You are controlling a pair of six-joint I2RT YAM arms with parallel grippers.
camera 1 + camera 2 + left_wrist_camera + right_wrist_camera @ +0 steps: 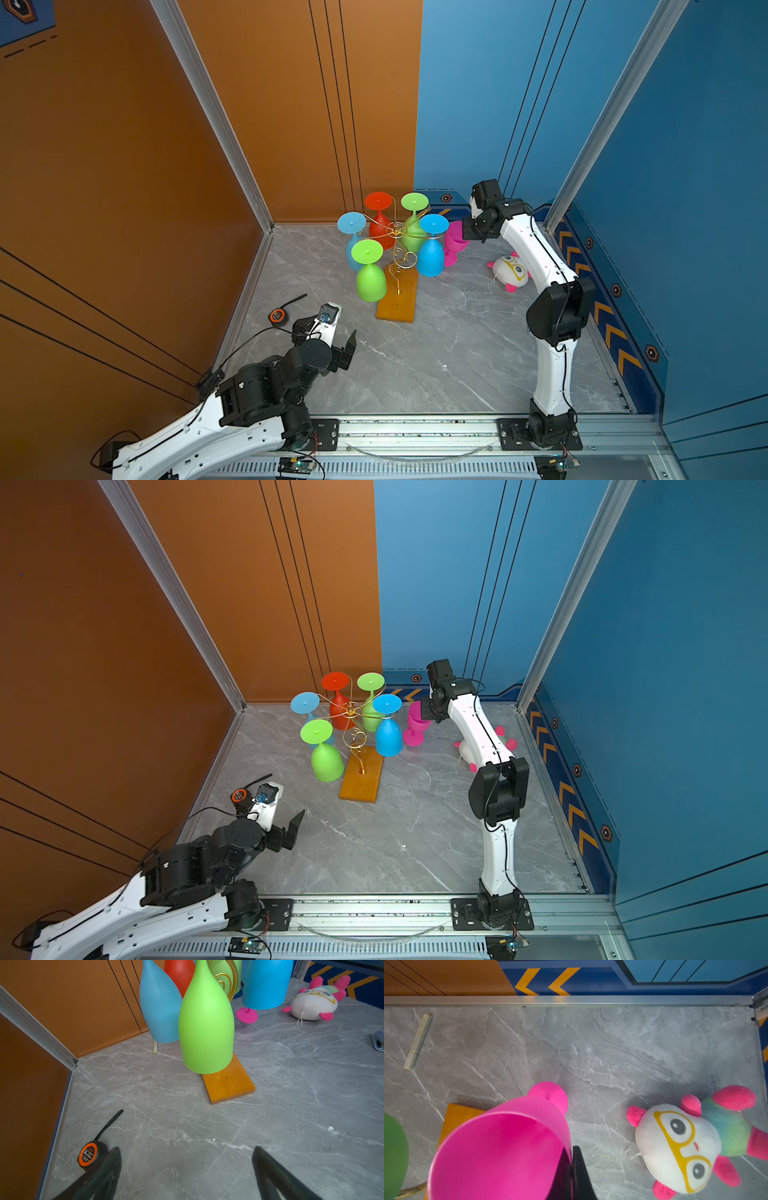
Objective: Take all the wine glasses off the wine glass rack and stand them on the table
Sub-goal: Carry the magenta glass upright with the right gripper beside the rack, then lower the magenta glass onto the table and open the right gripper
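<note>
Pink wine glass (pixel 455 240) just beside gold wire rack (pixel 398 305), rim pinched by right hand (pixel 466 233); left hand (pixel 187 1148) agape, empty

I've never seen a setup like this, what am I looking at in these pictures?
A two-armed robot works at a grey table. Two pictures look down from overhead; the other two come from cameras on the arms' wrists. On the table are a gold wire wine glass rack, a plush toy and a tape measure. Five coloured glasses hang upside down on the rack, the nearest a green glass. The right gripper is shut on the rim of a pink wine glass beside the rack. The left gripper is open and holds nothing.
</note>
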